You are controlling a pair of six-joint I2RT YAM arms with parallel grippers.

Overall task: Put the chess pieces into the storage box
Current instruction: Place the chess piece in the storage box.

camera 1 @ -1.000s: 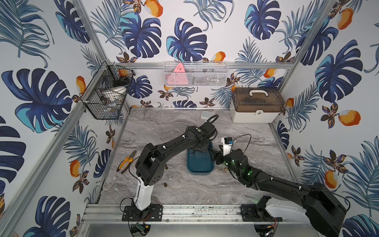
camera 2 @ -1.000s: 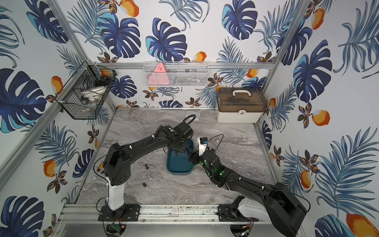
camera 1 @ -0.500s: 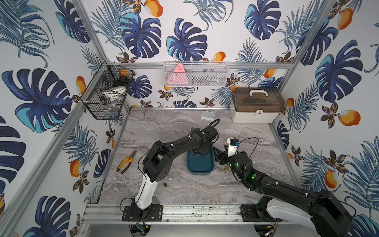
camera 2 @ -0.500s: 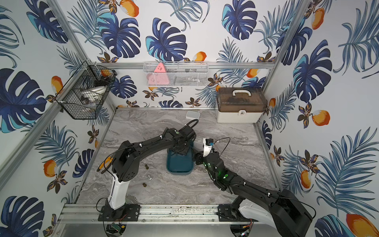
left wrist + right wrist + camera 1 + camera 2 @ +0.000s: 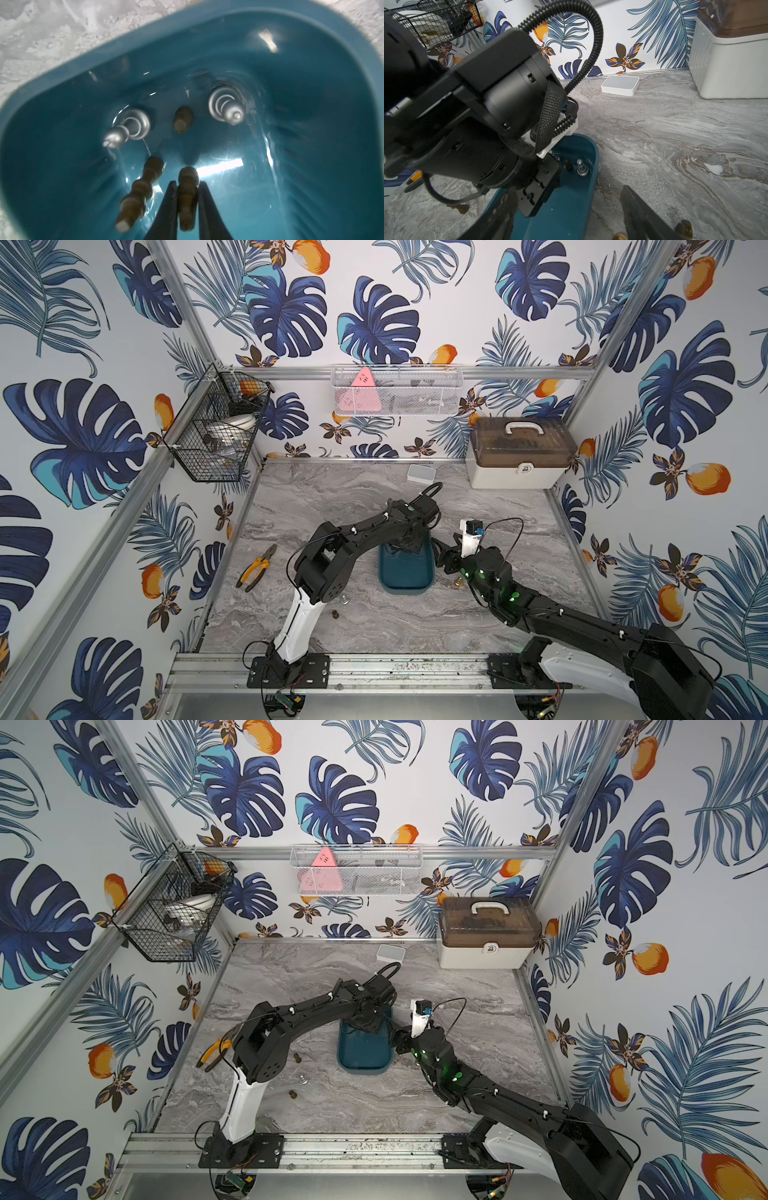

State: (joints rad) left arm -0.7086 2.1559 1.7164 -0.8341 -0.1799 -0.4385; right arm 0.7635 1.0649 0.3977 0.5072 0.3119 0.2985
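The teal storage box [image 5: 405,576] [image 5: 365,1057] lies mid-table. My left gripper [image 5: 187,184] reaches down into its far end, shut on a brown chess piece [image 5: 188,173] just above the floor [image 5: 311,145]. Inside stand two silver pieces [image 5: 134,125] [image 5: 225,106] and a small brown one [image 5: 182,119]; a long brown one [image 5: 141,189] leans beside the fingers. My right gripper [image 5: 442,556] [image 5: 566,209] is open, held in the air just right of the box. Loose pieces rest on the table left of the box [image 5: 344,600] [image 5: 334,615] and right of it [image 5: 458,581] [image 5: 684,227].
Yellow-handled pliers [image 5: 257,568] lie at the left edge. A white case with a brown lid [image 5: 519,456] and a small flat white box [image 5: 421,473] sit at the back. A wire basket [image 5: 216,427] and a mesh shelf [image 5: 395,391] hang on the walls.
The left arm's elbow has swung inward while its gripper stays over the box's far end. The right arm has shifted slightly to the right beside the box.
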